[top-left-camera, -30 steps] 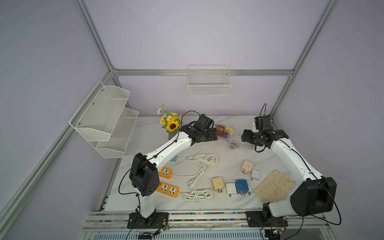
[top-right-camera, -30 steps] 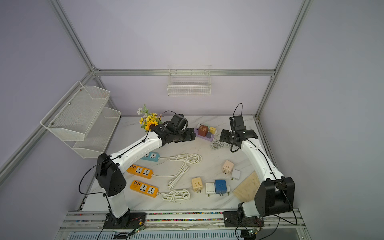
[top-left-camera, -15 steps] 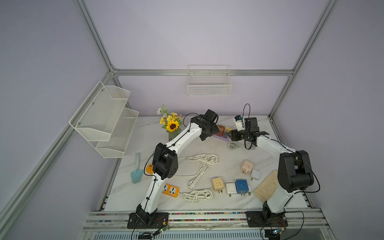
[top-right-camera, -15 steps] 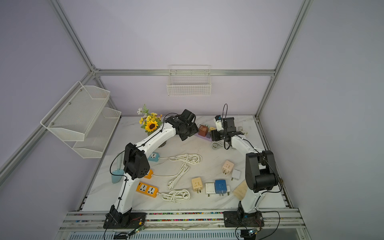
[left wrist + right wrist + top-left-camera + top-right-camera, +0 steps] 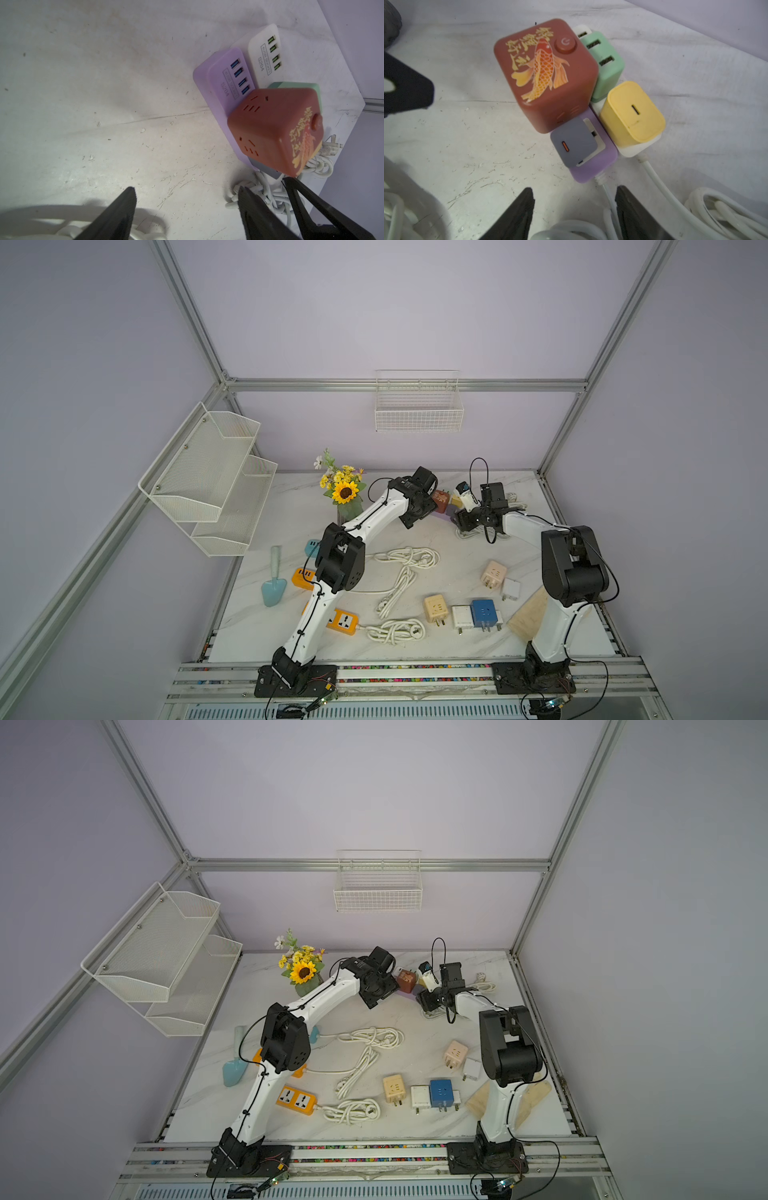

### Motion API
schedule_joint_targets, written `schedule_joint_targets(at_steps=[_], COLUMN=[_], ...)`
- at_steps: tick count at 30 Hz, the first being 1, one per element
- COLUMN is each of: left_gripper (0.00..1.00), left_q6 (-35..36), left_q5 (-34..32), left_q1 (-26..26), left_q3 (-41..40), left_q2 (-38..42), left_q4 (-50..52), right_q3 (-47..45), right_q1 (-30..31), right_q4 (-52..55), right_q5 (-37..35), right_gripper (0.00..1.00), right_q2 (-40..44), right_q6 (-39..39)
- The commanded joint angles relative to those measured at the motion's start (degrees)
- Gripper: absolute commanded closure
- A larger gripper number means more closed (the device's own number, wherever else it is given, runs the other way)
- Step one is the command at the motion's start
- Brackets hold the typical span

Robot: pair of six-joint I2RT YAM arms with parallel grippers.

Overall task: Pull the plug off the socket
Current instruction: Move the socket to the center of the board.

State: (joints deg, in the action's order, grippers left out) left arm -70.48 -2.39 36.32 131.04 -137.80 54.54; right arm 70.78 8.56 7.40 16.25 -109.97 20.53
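A purple socket strip and a white socket strip lie side by side at the back of the table. On the purple one sit a red-brown cube plug with a gold fish print, also seen in a top view, and a small grey plug. On the white one sit a green plug and a yellow plug. My left gripper hovers open and empty over bare table beside the purple strip. My right gripper is open at the purple strip's cord end, straddling its white cable without gripping it.
Coiled white cable lies by the right gripper. A sunflower vase stands left of the strips. Nearer the front are white cords, orange power strips, several loose adapters, a blue trowel and a beige work glove.
Both arms have changed pose, elbows lifted, and both wrists have come in closer to the cluster of plugs. The jaws of both grippers have narrowed slightly.
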Motion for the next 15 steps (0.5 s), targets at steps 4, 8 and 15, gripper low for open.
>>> schedule_joint_targets(at_steps=[4, 8, 15], left_gripper=[0.21, 0.21, 0.21], left_q6=[-0.1, -0.2, -0.1], left_q5=[-2.0, -2.4, -2.1], left_q1=[-0.9, -1.2, -1.9], left_q3=[2.0, 2.2, 2.0], left_q2=[1.1, 1.1, 1.6], left_q4=[-0.3, 0.4, 0.8], right_q3=[4.9, 7.9, 9.9], right_q1=[1.2, 1.9, 3.4], right_q4=[0.8, 1.7, 2.8], right_q5=[-1.7, -1.0, -1.5], right_gripper=[0.34, 0.35, 0.44], right_q2=[-3.7, -6.1, -9.0], right_q6=[3.9, 4.4, 5.2])
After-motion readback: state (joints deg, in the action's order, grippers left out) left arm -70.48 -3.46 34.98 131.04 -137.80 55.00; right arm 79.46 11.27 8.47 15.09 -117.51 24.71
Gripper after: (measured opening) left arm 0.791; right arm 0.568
